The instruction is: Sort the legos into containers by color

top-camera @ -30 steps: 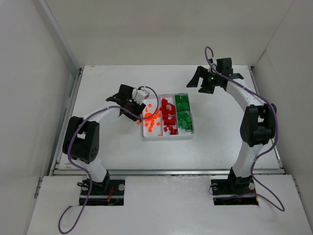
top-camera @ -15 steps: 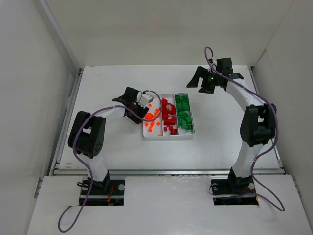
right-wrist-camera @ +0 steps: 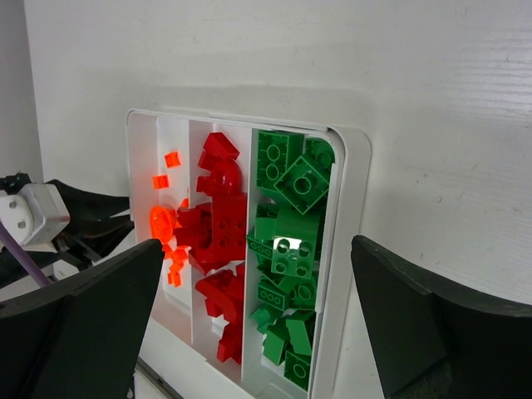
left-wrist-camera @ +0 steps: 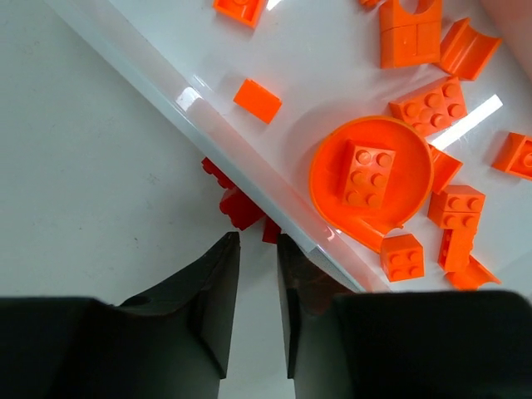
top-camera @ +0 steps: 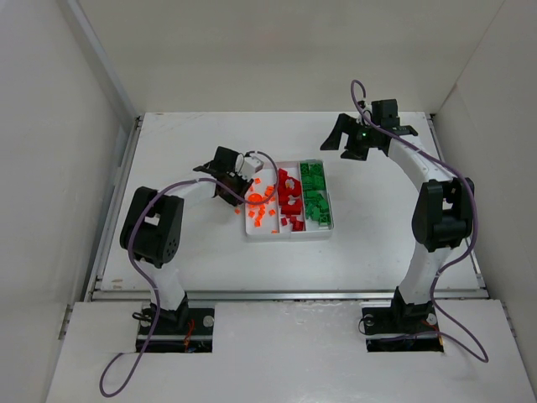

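Observation:
The white tray (top-camera: 285, 237) holds orange legos (top-camera: 260, 214) in its left container, dark red legos (top-camera: 289, 193) in the middle and green legos (top-camera: 315, 198) on the right. My left gripper (top-camera: 237, 186) is low at the tray's left wall (left-wrist-camera: 249, 158). Its jaws (left-wrist-camera: 256, 237) stand a narrow gap apart, with nothing clamped. A dark red lego (left-wrist-camera: 237, 204) lies outside that wall, its corner right at the fingertips. An orange round dish (left-wrist-camera: 332, 179) carries a small orange brick. My right gripper (top-camera: 369, 138) hovers wide open beyond the tray (right-wrist-camera: 349, 208), its jaws (right-wrist-camera: 258, 249) holding nothing.
White enclosure walls rise on the left, back and right of the table (top-camera: 193, 243). The left arm's purple cable (top-camera: 197, 186) loops over its forearm next to the tray. The right arm's elbow (top-camera: 440, 214) stands to the right of the tray.
My left gripper's jaws have narrowed and its arm has shifted slightly right, toward the tray's left wall. The right arm has not moved.

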You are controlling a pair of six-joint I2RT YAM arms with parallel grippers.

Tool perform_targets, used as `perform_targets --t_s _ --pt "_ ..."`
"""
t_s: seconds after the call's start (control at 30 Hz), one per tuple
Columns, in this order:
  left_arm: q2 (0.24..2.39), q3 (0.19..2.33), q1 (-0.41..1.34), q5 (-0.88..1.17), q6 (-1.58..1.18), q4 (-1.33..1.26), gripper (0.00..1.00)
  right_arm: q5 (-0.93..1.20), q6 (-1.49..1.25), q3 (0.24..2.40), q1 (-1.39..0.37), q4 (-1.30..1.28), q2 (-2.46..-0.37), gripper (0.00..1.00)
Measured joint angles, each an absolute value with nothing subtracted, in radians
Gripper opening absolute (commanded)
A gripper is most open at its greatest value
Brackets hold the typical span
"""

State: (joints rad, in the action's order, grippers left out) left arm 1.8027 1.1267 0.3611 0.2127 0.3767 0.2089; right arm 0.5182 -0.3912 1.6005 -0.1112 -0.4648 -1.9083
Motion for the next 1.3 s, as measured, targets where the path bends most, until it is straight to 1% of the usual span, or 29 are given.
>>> perform_targets --t_s 0.13,0.27,0.33,0.5,0.53,0.83,0.87,0.9,0.93,1.03,1.07,1.3 --pt "1.803 1.127 0.350 0.216 0.376 0.210 0.19 0.517 -0.388 1.600 -0.111 -0.465 -1.908 1.00" --pt "1.803 1.127 0.329 0.218 0.376 0.211 0.12 0.516 -0.388 1.600 -0.111 -0.465 -1.908 1.00" --pt "1.803 1.127 0.318 0.218 0.376 0.211 0.11 0.516 -0.388 1.600 -0.111 -0.465 -1.908 1.00" --pt "1.803 1.127 0.305 0.221 0.378 0.217 0.04 0.516 -0.388 1.600 -0.111 -0.465 -1.908 1.00" --pt "1.803 1.127 0.305 0.221 0.382 0.217 0.01 0.516 -0.388 1.600 -0.111 -0.465 -1.908 1.00" --pt "1.798 1.127 0.295 0.225 0.397 0.231 0.00 0.516 -0.388 1.600 -0.111 -0.465 -1.908 1.00" --pt "1.798 1.127 0.294 0.225 0.399 0.233 0.00 0.516 -0.388 1.600 -0.111 -0.465 -1.908 1.00" --pt "1.798 1.127 0.294 0.226 0.400 0.236 0.04 0.516 -0.388 1.600 -0.111 -0.465 -1.908 1.00" --pt "1.798 1.127 0.293 0.226 0.402 0.236 0.12 0.516 -0.388 1.600 -0.111 -0.465 -1.908 1.00" --pt "1.798 1.127 0.293 0.228 0.406 0.238 0.21 0.516 -0.388 1.600 -0.111 -0.465 -1.908 1.00" --pt "1.798 1.127 0.293 0.229 0.406 0.239 0.23 0.516 -0.388 1.600 -0.111 -0.465 -1.908 1.00" --pt "1.822 1.153 0.293 0.228 0.406 0.256 0.23 0.516 -0.388 1.600 -0.111 -0.465 -1.908 1.00"
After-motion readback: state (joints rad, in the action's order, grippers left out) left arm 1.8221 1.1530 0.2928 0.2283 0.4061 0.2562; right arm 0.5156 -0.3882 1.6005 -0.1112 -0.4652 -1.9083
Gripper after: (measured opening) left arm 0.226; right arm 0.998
